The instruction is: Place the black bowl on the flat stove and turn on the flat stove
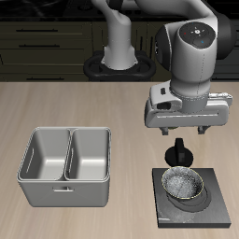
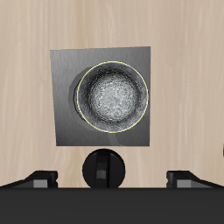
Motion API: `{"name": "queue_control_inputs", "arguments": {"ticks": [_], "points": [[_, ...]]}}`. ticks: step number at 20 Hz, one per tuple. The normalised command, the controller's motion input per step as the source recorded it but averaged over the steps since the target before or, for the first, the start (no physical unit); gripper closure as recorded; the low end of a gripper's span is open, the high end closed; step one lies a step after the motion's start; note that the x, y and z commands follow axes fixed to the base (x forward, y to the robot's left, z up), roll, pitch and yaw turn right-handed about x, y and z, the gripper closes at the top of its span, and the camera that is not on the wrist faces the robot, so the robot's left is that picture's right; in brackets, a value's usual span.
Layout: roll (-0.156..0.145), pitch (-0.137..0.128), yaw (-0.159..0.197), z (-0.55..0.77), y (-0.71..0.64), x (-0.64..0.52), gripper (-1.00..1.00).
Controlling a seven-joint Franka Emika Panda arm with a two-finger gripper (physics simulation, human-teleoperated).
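1. The counter is pale wood, and we see a grey two-compartment caddy toward its near edge.
2. The flat stove is the dark square plate beside the caddy, also near the front edge.
3. The black bowl sits upright on the stove's burner, so we judge the placing done; turning on remains.
4. The gripper hangs above the stove's far edge; its fingers stand wide apart, holding nothing.
5. The knob is below and slightly behind, toward our base. We should shift back slightly, descend, straddle its ridge squarely, close firmly, then rotate without nudging the bowl.
6. We can read no brand, label or writing anywhere.
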Motion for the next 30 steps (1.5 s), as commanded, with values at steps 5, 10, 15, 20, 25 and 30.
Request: {"name": "queue_control_inputs", "arguments": {"ticks": [5, 10, 15, 20, 25, 30], "points": [[-0.067, -0.028, -0.061, 0.15, -0.11, -0.34, -1.00], [-0.077, -0.005, -0.039, -0.01, -0.09, -0.22, -1.00], [-0.034, 0.014, -0.012, -0.11, 0.08, -0.18, -1.00], [-0.021, 0.019, 0.004, -0.11, 0.12, -0.12, -1.00], [0.011, 0.016, 0.006, -0.11, 0.20, -0.11, -1.00], [0.014, 0.028, 0.006, -0.13, 0.15, -0.02, -1.00]]}}
